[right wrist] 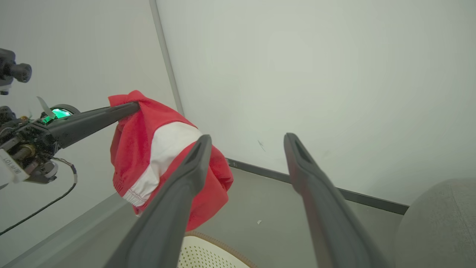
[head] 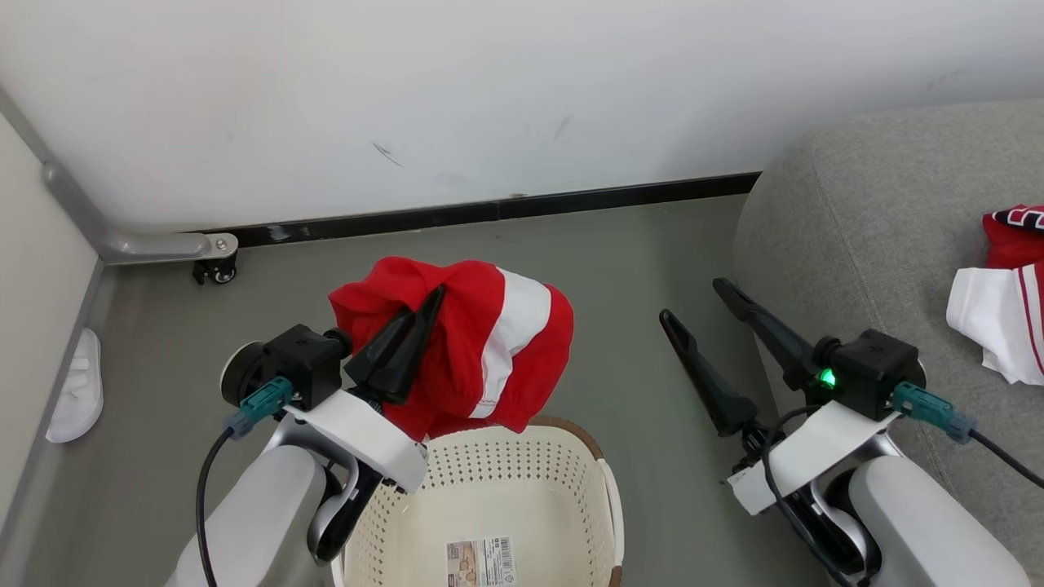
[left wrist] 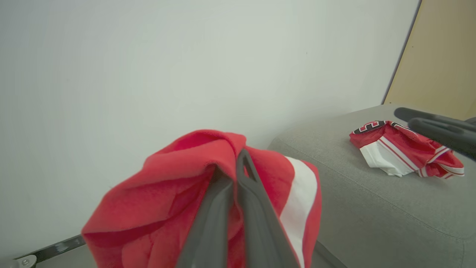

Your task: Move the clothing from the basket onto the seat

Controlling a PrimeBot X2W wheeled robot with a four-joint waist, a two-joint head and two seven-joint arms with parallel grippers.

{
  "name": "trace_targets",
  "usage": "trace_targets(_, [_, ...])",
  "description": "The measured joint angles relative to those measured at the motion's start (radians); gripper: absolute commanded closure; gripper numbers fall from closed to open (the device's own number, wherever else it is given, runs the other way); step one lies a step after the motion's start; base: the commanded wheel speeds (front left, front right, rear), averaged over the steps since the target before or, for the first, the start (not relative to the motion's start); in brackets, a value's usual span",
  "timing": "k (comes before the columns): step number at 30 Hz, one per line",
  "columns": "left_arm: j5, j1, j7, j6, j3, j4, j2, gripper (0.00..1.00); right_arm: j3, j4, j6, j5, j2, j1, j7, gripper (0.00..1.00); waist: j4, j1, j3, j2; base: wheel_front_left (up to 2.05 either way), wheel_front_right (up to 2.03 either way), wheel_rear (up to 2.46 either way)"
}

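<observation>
Above the basket (head: 522, 481), left jaws clamp a red garment (head: 477, 346) — right jaws hang wide open beside the sofa (head: 856, 204).

Left forearm (head: 261, 522): pale, lower left, angled upward. Left tool (head: 436, 297): fingers pressed together, clamped on garment (head: 510, 334). Right forearm (head: 922, 522): pale, lower right. Right tool (head: 692, 299): fingers spread wide, holding nothing, pointing up-left.

Bare floor (head: 628, 244) lies between the laundry basket (head: 610, 489) and the sofa (head: 856, 204), but the right gripper (head: 692, 299) stands in that gap (jaws spread); a red-and-white garment (head: 999, 318) occupies the sofa's far side.
</observation>
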Motion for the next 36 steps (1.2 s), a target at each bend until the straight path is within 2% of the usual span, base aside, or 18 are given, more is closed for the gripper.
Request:
trace_targets(21, [0.007, -0.009, 0.002, 0.0, -0.052, -0.045, -0.014, 1.0, 0.207, 0.084, 0.0, 0.031, -0.002, 0.011, 0.0, 0.0, 0.032, 0.0, -0.021, 0.0, 0.0, 0.0, 0.0])
trace_targets(36, [0.007, -0.032, 0.011, 0.0, -0.091, -0.063, -0.029, 1.0, 0.206, 0.127, 0.0, 0.048, -0.009, -0.074, 0.0, 0.0, 0.056, -0.0001, -0.02, 0.0, 0.0, 0.0, 0.0])
